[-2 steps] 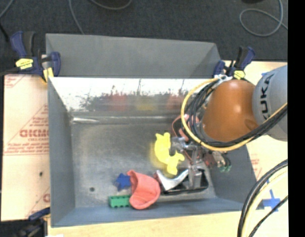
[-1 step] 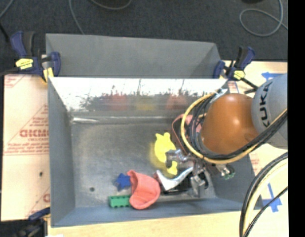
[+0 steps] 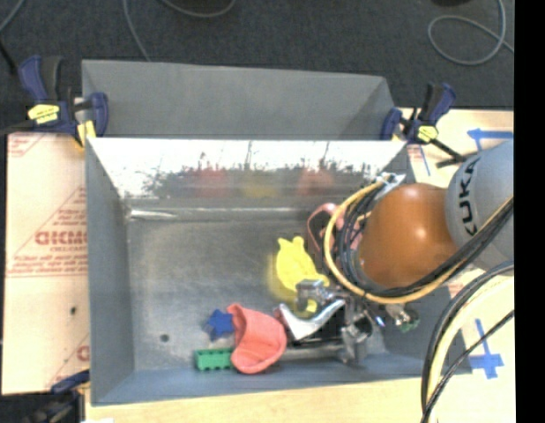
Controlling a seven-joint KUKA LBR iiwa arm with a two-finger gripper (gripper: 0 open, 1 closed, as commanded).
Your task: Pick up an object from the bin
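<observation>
**Pincer low in the bin's near right corner, its state hidden**

The arm's orange cover (image 3: 405, 236) and its looped cables (image 3: 339, 236) hang over the right side of the bin (image 3: 189, 258) and hide the floor beneath them. The pincer (image 3: 321, 322) shows below the cover as a tangle of pale and dark metal parts. Whether it is wide or narrow cannot be told, nor whether anything is in it.

Two things lie closest to it. A yellow thing (image 3: 292, 265) lies just above it, with its long axis running roughly from the far wall toward the near wall. The near end of the yellow thing is lost behind the pincer's parts. A pink thing (image 3: 257, 340), rounded and soft in outline, lies just left of the pincer and appears to touch it. The pink thing's long axis slants from upper left to lower right, and its broader end is toward the near wall.

A small blue thing (image 3: 220, 322) lies against the pink thing's left edge, partly covered by it. A green block (image 3: 212, 359) lies just below that, long side parallel to the near wall and close to it.

The far left part of the floor is bare. The things are crowded along the near wall, with little room between them and it.
</observation>
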